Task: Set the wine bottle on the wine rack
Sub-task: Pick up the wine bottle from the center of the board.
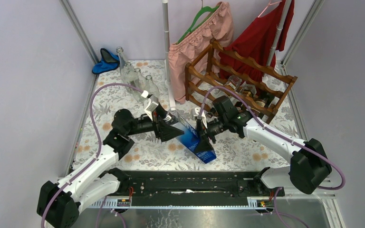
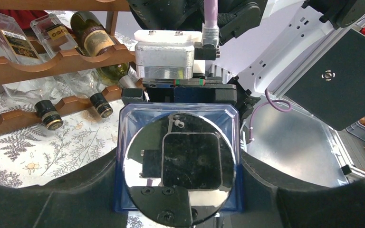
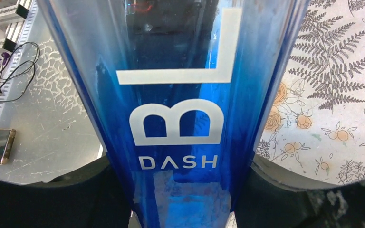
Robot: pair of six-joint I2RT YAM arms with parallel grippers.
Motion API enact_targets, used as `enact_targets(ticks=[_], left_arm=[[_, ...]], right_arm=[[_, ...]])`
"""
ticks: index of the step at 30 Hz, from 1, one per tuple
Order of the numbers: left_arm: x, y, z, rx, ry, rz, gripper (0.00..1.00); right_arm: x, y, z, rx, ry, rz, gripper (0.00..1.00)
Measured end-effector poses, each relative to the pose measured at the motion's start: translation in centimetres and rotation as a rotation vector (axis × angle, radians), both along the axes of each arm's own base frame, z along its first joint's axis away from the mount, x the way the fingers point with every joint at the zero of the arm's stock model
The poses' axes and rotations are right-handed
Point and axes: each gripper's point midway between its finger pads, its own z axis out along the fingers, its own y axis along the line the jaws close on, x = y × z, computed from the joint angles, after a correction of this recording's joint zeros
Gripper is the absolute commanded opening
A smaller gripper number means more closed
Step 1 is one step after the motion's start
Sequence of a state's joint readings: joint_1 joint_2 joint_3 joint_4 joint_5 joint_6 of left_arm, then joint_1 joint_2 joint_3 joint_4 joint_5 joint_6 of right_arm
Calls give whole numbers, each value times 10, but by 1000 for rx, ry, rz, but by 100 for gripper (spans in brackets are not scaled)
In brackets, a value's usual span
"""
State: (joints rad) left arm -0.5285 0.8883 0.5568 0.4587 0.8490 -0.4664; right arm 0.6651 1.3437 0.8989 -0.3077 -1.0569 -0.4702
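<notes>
Fern-and-flower cloth (image 1: 237, 152) covers the table between pale lilac walls. At its middle the left gripper (image 1: 176, 127) and the right gripper (image 1: 203, 134) meet on one bottle (image 1: 200, 146), which slants across the cloth in front of the rack (image 1: 254, 63) and apart from it. Whether its low end touches the cloth cannot be told.

The right gripper's fingers (image 3: 76, 194) press the bottle's flat sides from both flanks, pinching it. Between them, white capitals "BL" run large along the face, with "DASH" smaller beside them. The left gripper's fingers (image 2: 66, 194) also clamp the bottle, one on each side. Its wrist view looks straight at a square, round-cornered blue end with a mirror-bright disc in it.

The bottle is glossy and see-through, four-sided, shading from deep blue to nearly clear along its length.

The rack is reddish-brown wood, with wavy scalloped rails in tiers on upright posts. Racked bottles (image 2: 92, 35) lie in its hollows: a dark green one with a cream and gold label, and clear ones with black caps. Their print is too small to read.

At the far left, clear bottles (image 1: 133, 76) stand in a row. A pink garment (image 1: 204, 40) and a red garment (image 1: 261, 40) hang behind the rack.
</notes>
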Motion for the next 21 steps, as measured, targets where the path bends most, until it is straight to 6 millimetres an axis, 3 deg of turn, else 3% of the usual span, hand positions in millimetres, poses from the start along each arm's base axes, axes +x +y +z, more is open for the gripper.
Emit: enact_targets(ticks=[2,5,9,21], left_arm=[[1,0,-1,3,6,4,74],[2,2,-3,21,19,26,90],[3,12,-6,73,53,97,98],[2,55,-11,218,258,367,99]], right_arm=[[-1,-1,0,-10,2,1,0],[1,-6,0,-42,-5,-8,0],[10,-15,-7,-95,-33,-42,0],[23,-34,-30,-218,-160,-57,0]])
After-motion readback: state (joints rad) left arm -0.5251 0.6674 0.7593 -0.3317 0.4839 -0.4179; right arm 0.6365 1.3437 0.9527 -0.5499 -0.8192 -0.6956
